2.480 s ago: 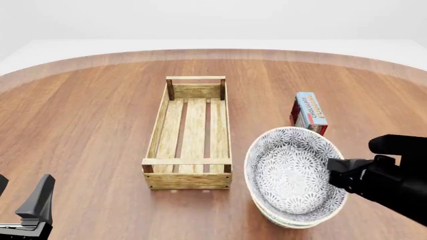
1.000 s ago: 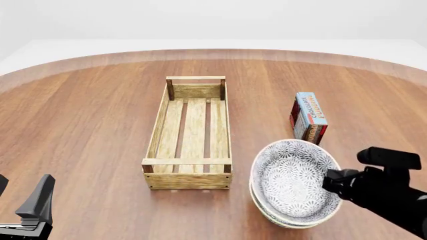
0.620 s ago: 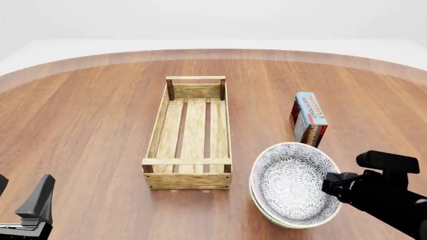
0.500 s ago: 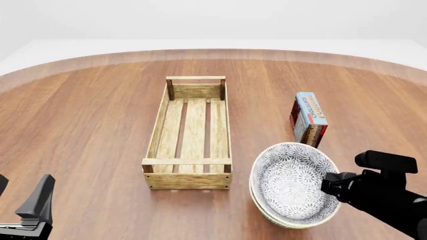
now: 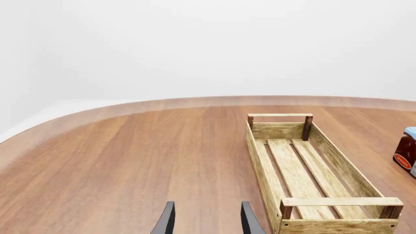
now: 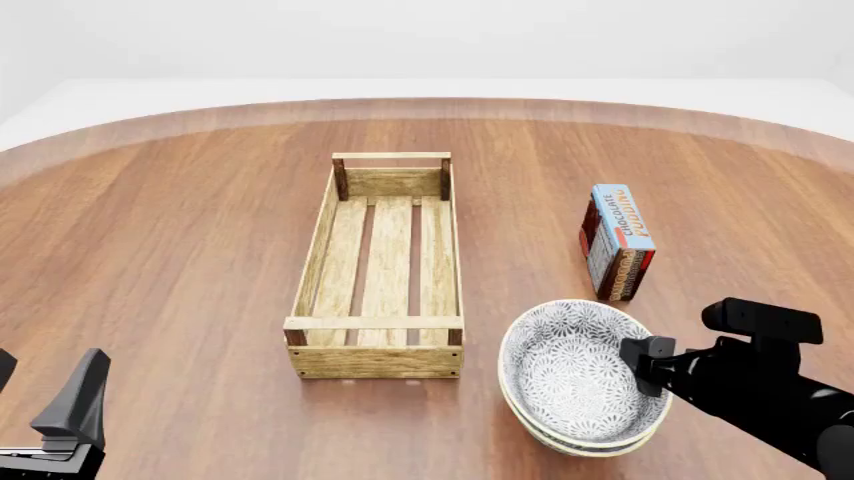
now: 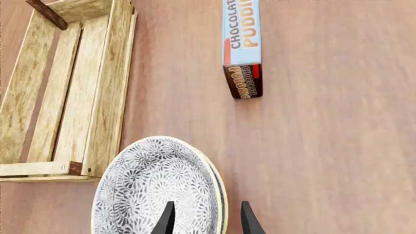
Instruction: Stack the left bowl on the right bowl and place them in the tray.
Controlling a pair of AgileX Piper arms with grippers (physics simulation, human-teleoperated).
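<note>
Black fingers of the right claw (image 7: 204, 222) are set apart, one on each side of the rim of the top bowl (image 6: 574, 365), at its right edge in the lower right of the front view; whether they press on the rim cannot be told. That patterned grey bowl is nested in a cream bowl (image 6: 587, 443), whose rim shows just beneath it, and both sit on the wooden table (image 6: 174, 230).

Just to the left of the stack lies the tray (image 6: 382, 263), a long light-wood crate with a slatted bottom, seen in the middle of the front view and lying apart from the bowls. Above the bowls in that view, a blue-and-red carton (image 6: 618, 240) stands near the stack, not touching it.

At the lower left corner of the front view, the left claw (image 5: 206, 219) is seen with its fingers apart and nothing between them, well away from the tray and the bowls.
</note>
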